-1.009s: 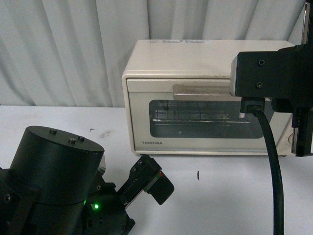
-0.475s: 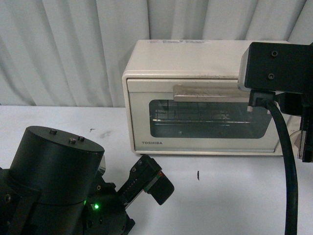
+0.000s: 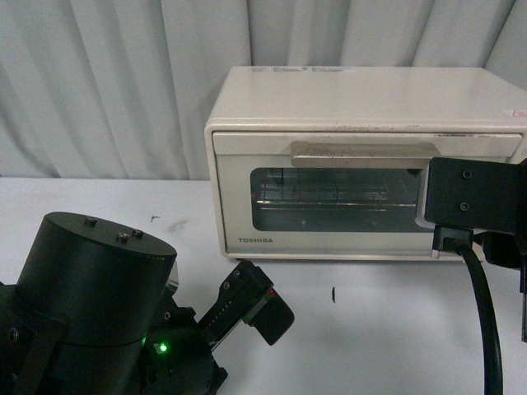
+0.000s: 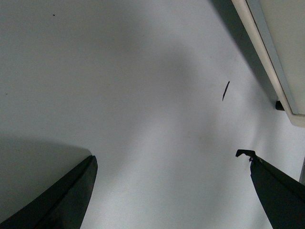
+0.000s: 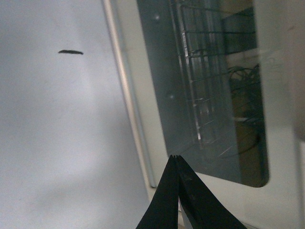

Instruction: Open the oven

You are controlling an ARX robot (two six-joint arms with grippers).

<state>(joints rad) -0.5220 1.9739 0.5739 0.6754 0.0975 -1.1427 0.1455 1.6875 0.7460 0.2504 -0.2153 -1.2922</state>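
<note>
The cream-white TOSHIBA oven [image 3: 362,107] stands at the back of the white table, with its door shut. Its wide flat handle [image 3: 362,154] runs above the glass window [image 3: 338,200]. My right arm [image 3: 473,202] hangs in front of the oven's lower right corner. In the right wrist view my right gripper [image 5: 175,158] is shut and empty, close to the door's lower edge below the window [image 5: 209,86], where the wire rack [image 5: 200,71] shows. My left gripper [image 4: 169,156] is open and empty over bare table, with the oven's bottom edge [image 4: 281,43] off to one side.
My left arm's black base [image 3: 99,304] fills the front left of the table [image 3: 387,329]. A small black mark [image 3: 333,294] lies on the table in front of the oven. A grey-white curtain [image 3: 99,82] hangs behind.
My right arm has dropped down and to the right, from in front of the oven's upper right corner to its lower right corner. The whole handle now shows. The left arm has not moved.
</note>
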